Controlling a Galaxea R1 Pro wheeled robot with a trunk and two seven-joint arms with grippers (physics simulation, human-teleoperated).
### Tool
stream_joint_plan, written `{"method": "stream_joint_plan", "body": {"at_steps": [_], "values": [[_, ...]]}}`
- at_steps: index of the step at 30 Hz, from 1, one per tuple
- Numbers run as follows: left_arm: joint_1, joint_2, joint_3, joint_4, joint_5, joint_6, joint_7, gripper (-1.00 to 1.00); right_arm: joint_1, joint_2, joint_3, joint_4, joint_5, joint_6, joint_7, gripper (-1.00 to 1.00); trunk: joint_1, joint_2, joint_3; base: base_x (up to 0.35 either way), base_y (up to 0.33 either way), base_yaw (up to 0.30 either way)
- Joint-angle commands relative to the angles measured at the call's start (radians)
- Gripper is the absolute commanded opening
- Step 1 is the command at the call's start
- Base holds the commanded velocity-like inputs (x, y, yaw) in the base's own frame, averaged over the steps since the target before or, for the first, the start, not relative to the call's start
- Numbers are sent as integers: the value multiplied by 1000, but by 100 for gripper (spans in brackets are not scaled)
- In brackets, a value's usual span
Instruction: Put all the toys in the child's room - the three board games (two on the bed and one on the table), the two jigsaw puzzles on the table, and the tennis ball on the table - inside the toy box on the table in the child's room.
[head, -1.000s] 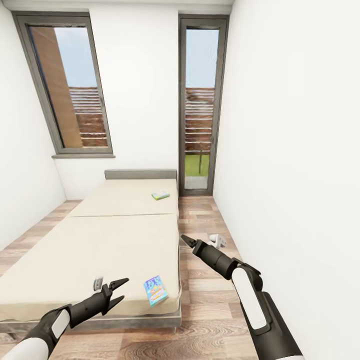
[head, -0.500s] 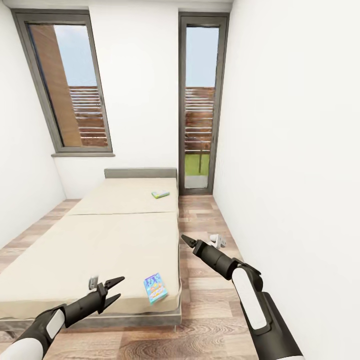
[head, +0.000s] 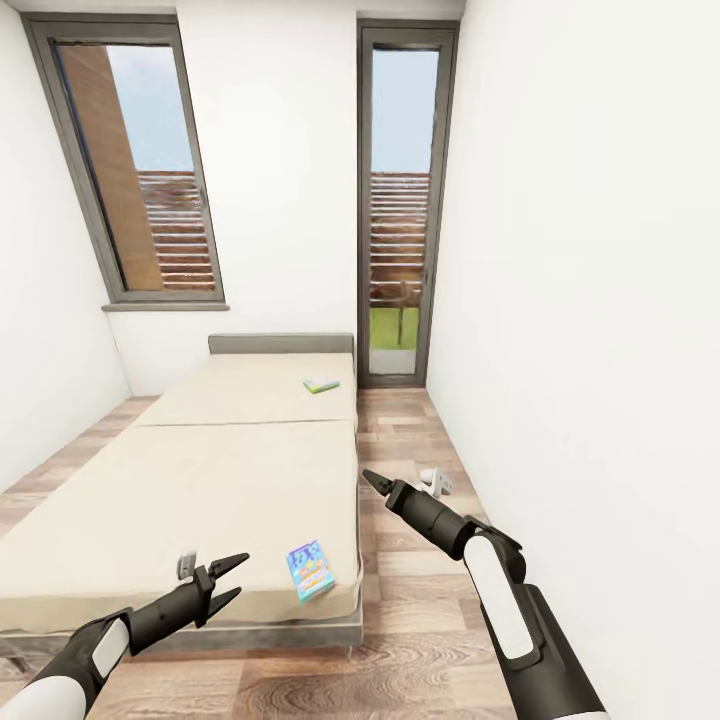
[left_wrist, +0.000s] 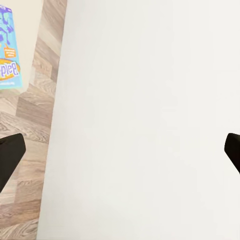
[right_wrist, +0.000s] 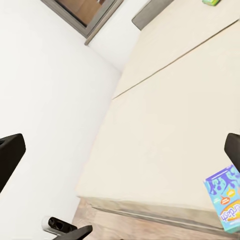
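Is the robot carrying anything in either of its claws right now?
Nothing. The left gripper and right gripper are both open and empty; the blue board game lies untouched on the bed.

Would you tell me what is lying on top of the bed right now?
Two board games lie on the bed: a blue one near the foot corner, a green-edged one near the headboard. Their undersides are hidden.

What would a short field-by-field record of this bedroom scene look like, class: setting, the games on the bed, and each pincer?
setting: white-walled room, wood-plank floor, two tall grey-framed windows
bed: beige mattress in two sections, grey headboard
blue board game: flat on the mattress, near the bed's near right corner
green-edged board game: flat on the far section, near the headboard
left pincer: open, empty, over the bed's near edge
right pincer: empty, over the floor beside the bed; open in the right wrist view
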Motion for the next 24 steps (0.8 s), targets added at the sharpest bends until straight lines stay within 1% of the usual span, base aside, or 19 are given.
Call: {"method": "stream_joint_plan", "body": {"at_steps": [1,8,19,24], "values": [[-1,0,1,0,4,9,-1,100,-1,0,-1,0,-1,5,2,100,4,-8,-4,0,0,0],[-1,-1,0,0,1,8,0,100,2,0,-3,-1,-1,5,3,100,31,-57,-26,0,0,0],[-1,0,0,0,1,7,-4,100,15,1,-20,-2,-1,6,4,100,73,-134,-61,0,0,0],[-1,1,1,0,3,7,-5,100,16,0,-38,-2,-1,7,6,100,92,-169,-76,0,0,0]]}}
